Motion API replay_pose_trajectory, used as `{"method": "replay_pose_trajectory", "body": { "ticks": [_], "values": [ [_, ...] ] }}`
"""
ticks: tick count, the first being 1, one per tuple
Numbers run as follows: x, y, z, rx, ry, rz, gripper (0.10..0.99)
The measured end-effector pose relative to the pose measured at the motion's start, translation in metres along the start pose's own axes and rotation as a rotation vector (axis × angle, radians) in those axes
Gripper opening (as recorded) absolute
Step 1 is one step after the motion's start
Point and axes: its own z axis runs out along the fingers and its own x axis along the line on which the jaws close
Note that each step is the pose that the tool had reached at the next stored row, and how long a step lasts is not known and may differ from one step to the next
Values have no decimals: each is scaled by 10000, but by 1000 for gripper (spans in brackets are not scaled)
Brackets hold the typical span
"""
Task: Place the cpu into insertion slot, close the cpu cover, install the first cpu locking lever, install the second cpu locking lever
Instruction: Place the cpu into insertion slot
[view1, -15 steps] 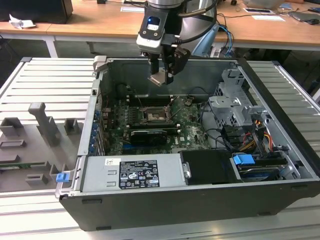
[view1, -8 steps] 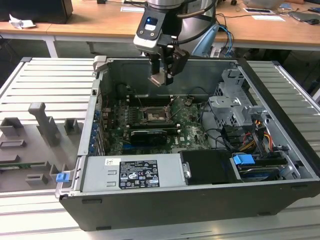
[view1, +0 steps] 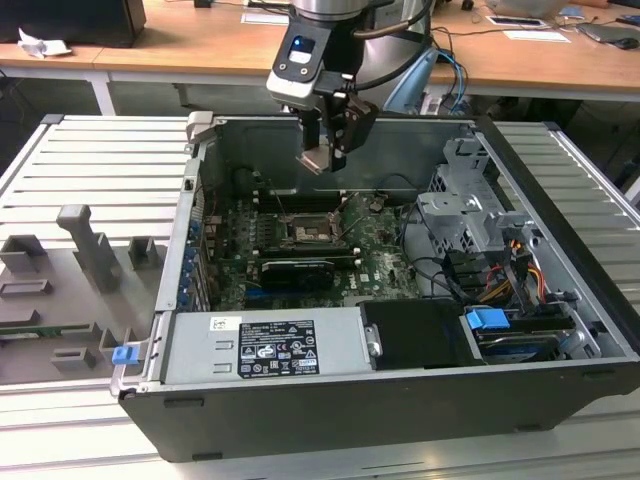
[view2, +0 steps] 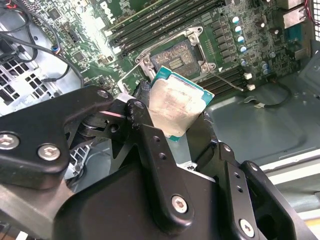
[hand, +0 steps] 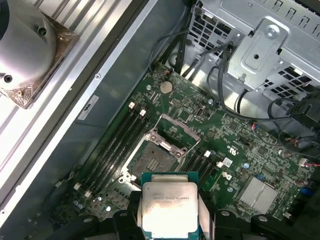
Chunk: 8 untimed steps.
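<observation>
My gripper (view1: 326, 150) hangs inside the open computer case, above the green circuit board, and is shut on the cpu (view1: 318, 159). In both wrist views the cpu (view2: 177, 102) (hand: 167, 207) shows its dull silver top with a green edge, clamped between the black fingers (view2: 142, 100). The insertion slot (view1: 304, 235) (view2: 175, 60) (hand: 157, 161) lies below it, open, a dark square recess with a silvery rim. The cpu cover (hand: 172, 129) stands raised at the slot's side towards the drive cage. Thin wire levers (view2: 226, 81) stick out beside the slot.
Long black memory slots (hand: 117, 145) run beside the socket. A black finned card (view1: 297, 270) lies in front of it, a silver power supply (view1: 265, 345) nearer still. A drive cage (view1: 470, 200) and cables (view1: 440, 265) fill the exterior view's right. Grey fixtures (view1: 85, 245) stand outside.
</observation>
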Motion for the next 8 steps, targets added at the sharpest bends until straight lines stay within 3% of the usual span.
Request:
{"method": "replay_pose_trajectory", "body": {
  "ticks": [8],
  "values": [
    [0,-1,11,-6,-37,457,533]
  ]
}}
